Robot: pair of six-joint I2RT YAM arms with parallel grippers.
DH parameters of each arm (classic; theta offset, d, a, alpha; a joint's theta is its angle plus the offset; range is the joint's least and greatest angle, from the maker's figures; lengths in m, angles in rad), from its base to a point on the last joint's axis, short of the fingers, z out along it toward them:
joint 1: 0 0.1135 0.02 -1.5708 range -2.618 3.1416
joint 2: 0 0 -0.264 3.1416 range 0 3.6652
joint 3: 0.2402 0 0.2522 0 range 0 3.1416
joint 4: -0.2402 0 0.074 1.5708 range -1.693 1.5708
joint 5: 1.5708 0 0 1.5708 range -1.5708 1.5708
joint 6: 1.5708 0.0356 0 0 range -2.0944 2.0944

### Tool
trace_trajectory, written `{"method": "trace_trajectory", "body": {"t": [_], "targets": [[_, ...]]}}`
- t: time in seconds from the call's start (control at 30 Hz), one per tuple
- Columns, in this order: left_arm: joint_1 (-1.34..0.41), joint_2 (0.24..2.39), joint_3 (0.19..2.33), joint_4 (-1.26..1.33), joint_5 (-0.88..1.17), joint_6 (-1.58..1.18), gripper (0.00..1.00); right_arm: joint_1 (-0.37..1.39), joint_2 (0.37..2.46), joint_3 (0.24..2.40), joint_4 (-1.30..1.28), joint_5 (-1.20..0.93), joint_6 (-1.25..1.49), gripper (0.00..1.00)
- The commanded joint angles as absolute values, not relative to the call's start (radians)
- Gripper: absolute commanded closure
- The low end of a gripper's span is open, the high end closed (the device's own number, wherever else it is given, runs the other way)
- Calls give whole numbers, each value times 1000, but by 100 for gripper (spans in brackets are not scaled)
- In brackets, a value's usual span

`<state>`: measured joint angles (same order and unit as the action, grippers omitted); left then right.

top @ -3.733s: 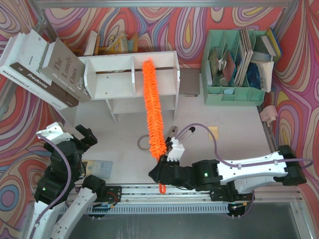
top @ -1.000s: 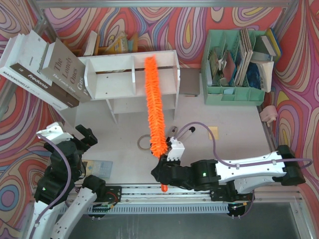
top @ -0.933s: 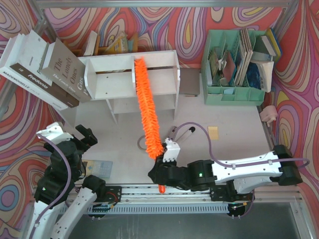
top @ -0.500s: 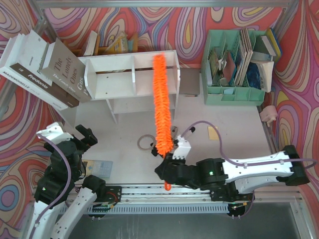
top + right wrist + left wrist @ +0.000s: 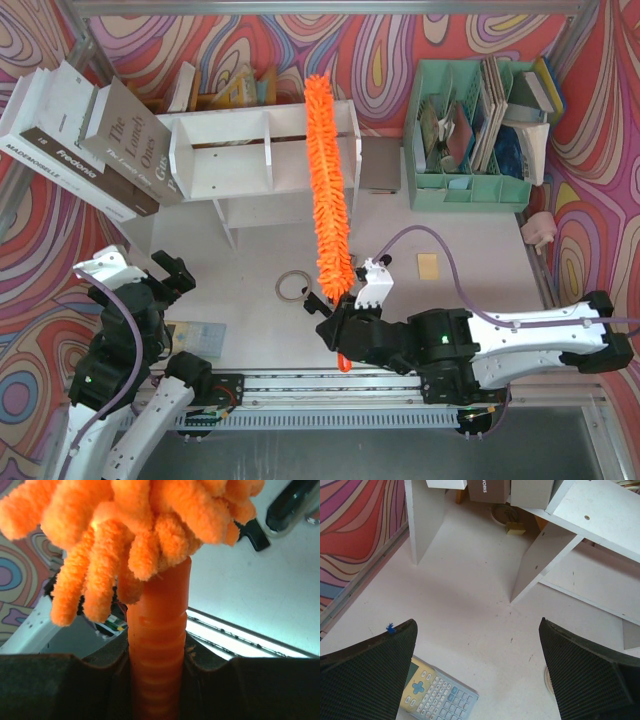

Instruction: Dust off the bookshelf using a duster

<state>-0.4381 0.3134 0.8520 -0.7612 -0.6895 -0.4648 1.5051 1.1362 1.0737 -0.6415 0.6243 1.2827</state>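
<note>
Swirling red-and-purple walls (image 5: 400, 40) enclosed a white tabletop (image 5: 250, 250), with the white bookshelf (image 5: 240, 150) standing toward the back. In front of the bookshelf's right bay, the right gripper (image 5: 340, 328) was clamped shut on the orange handle (image 5: 157, 645) of the duster (image 5: 328, 190). Its fluffy length ran almost straight away from the jaws, front to back, and its tip reached over the bookshelf's top just right of the central divider (image 5: 270, 150). That arm was held well above the table, stretched in from the right. The left gripper (image 5: 168, 272), spread wide and empty, hung in front of the bookshelf's left end, well apart from the duster. The right arm looked placed for a sideways sweep.
</note>
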Motion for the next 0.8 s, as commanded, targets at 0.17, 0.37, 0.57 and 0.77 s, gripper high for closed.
{"method": "trace_trajectory", "body": {"t": [0.17, 0.37, 0.57, 0.77], "targets": [[-441, 322, 868, -771, -701, -469, 2, 1504, 1042, 1132, -600, 723, 1067, 100], [-441, 319, 868, -772, -707, -470, 2, 1505, 1081, 1121, -491, 636, 847, 100], [-441, 317, 869, -775, -710, -471, 2, 1505, 1062, 1116, -562, 657, 846, 100], [-441, 310, 870, -775, -713, -472, 2, 1505, 1025, 1120, -694, 691, 949, 100]]}}
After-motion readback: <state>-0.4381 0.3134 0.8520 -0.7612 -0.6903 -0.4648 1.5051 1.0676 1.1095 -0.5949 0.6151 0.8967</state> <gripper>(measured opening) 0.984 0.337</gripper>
